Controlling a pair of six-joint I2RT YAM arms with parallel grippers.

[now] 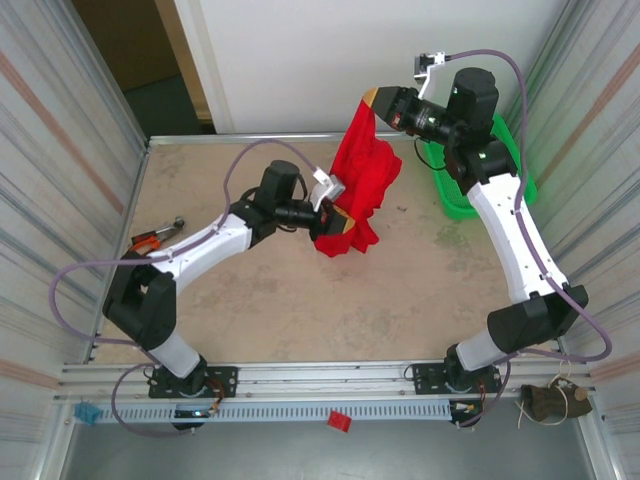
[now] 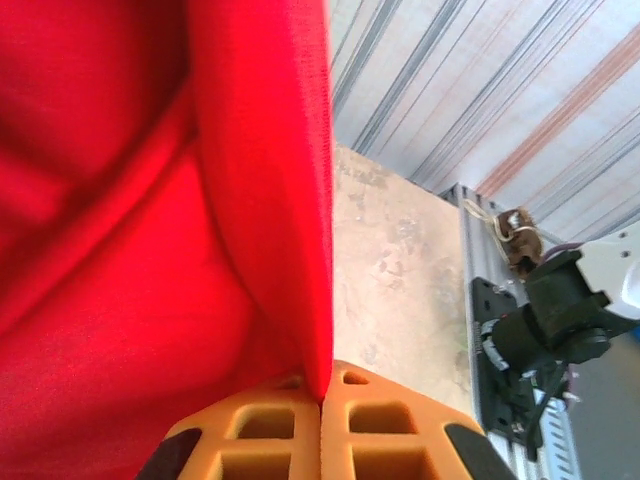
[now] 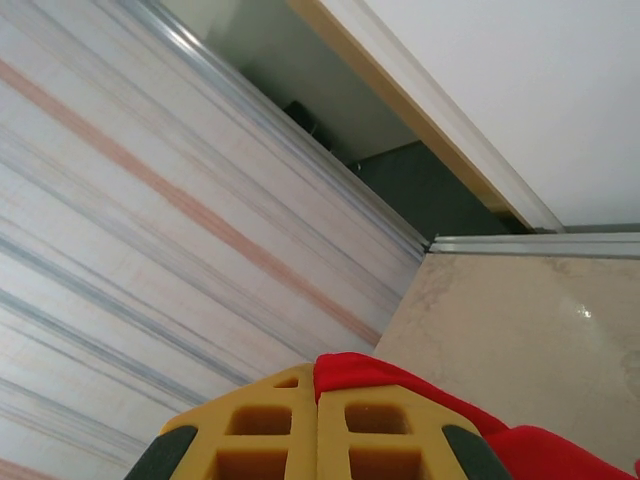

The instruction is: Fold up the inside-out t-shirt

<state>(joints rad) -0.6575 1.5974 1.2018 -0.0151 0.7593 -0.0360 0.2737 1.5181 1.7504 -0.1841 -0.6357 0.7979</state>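
Between the two grippers, up off the table (image 1: 250,300): shirt (image 1: 362,180), bright red, plain, bunched and creased, no lettering or label to be made out. Hangs as a crumpled drape from the right gripper (image 1: 372,97) at the top corner down to the left gripper (image 1: 340,222) at the lower edge, a loose tail drooping just below and past the left one. At the right gripper (image 3: 317,420): orange fingers (image 3: 250,430) pressed together, clamped on a thin fold of shirt (image 3: 400,385), cloth spilling off to the side, pale table (image 3: 530,320) beyond. At the left gripper (image 2: 322,425): fingers (image 2: 380,420) closed tight on a shirt (image 2: 150,250) edge, broad smooth folds rising straight above the tips, one taut hem running up from the pinch. Past those tips, bare table (image 2: 400,270), then the right arm's base (image 2: 540,330) and a brown bundle (image 2: 515,235) at the far rail. Behind the right gripper, under its arm: green basket (image 1: 455,205) against the side wall, apart from the shirt. Far back behind the left gripper, beside its arm near the table edge: small orange-handled tool (image 1: 150,240).
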